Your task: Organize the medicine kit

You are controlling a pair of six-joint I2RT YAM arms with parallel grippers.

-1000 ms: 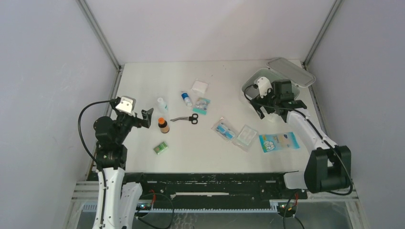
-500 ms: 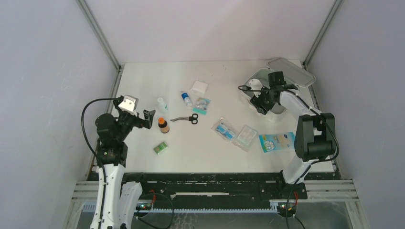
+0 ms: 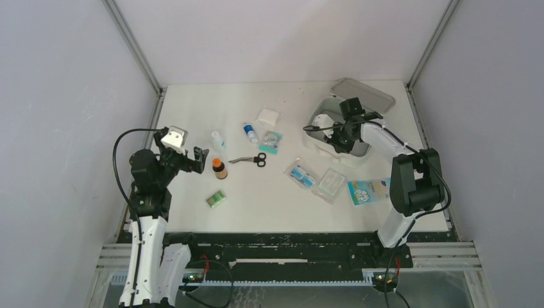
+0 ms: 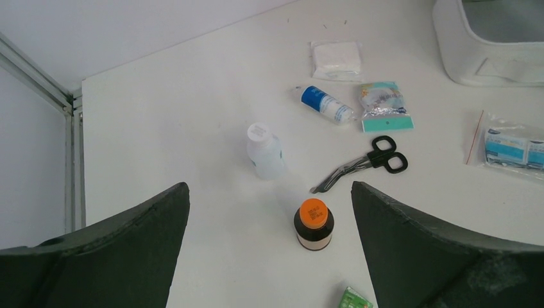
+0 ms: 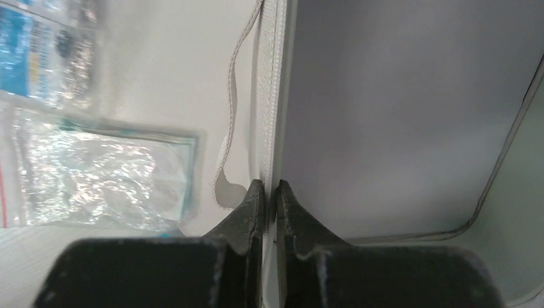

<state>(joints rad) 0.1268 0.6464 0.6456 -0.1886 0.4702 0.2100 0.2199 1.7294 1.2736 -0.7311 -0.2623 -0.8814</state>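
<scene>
Well, nearest to me a small green box (image 3: 215,199) is lying on the white table (image 3: 269,212), and off to the right a blue printed packet (image 3: 371,190) is sitting beside two clear packets (image 3: 330,184). On the left, the left gripper (image 3: 192,157) is hovering above the table with its fingers spread wide and nothing between them. Just right of it a brown bottle with an orange cap (image 4: 314,224) is standing upright. A little farther on, black-handled scissors (image 4: 362,167) are lying flat, with a small white bottle (image 4: 264,151) standing to their left. Beyond those, a blue-labelled bottle (image 4: 327,104) is lying on its side next to a teal packet (image 4: 385,106), and a white gauze square (image 4: 335,54) is resting behind them. Over at the far right, the medicine kit (image 3: 358,153) is sitting open, its lid (image 3: 365,95) tipping back toward the far corner. The right gripper (image 5: 269,192) is reaching into it, fingers pressed together and pinching the kit's zip edge.
</scene>
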